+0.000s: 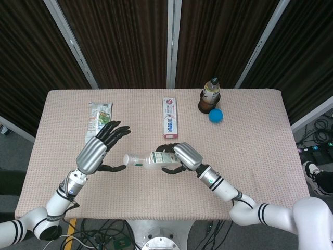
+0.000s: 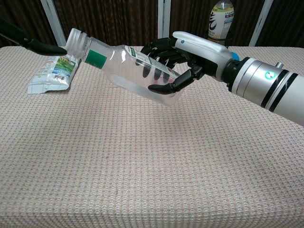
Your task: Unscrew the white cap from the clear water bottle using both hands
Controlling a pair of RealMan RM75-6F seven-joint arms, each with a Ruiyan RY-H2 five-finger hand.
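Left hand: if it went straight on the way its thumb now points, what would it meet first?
Probably the white cap of the clear water bottle; the left hand has its thumb tip right beside it, though contact is unclear.

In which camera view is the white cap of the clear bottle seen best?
The chest view: the white cap shows large, in profile, with a dark fingertip of the left hand beside it. The head view shows it only small.
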